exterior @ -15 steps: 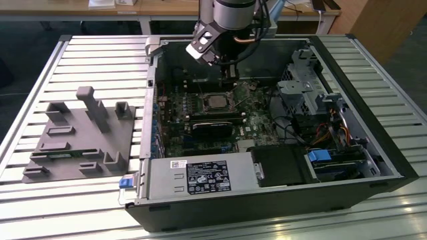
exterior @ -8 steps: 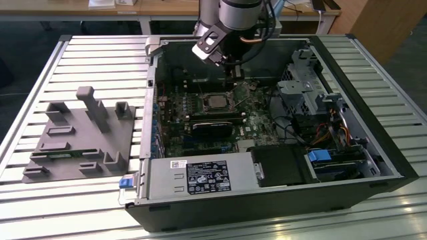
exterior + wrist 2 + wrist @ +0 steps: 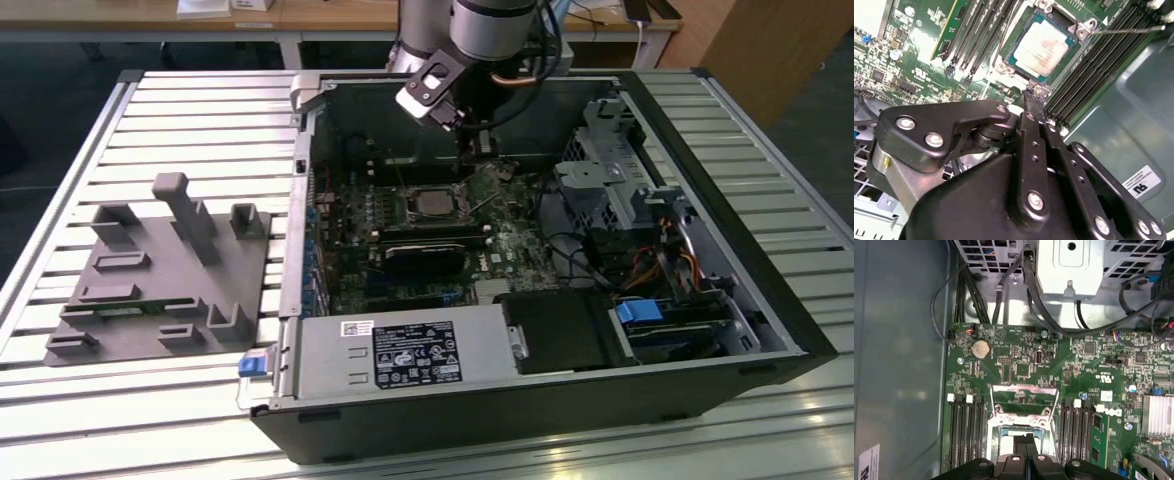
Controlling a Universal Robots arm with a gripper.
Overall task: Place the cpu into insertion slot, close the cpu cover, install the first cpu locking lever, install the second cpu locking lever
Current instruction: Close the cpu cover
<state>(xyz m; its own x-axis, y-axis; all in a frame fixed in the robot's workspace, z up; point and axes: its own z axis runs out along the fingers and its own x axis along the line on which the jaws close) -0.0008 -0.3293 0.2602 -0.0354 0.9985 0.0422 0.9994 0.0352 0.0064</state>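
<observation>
The black gripper (image 3: 1034,99), clenched empty, is hovering beside the flat silvery-grey square cpu (image 3: 1045,46) seated in the metal-rimmed insertion slot (image 3: 1080,31), probably light, stiff, fragile, best held by its edges.

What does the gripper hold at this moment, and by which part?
Nothing, as far as can be seen. The gripper is shut, with nothing between its fingers, at the rim of the insertion slot, where the cpu lies.

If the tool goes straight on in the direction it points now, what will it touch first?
Most likely the metal rim of the insertion slot, on the side nearest the tool; the cpu seated in it lies just beyond. Its height above the board is unclear.
</observation>
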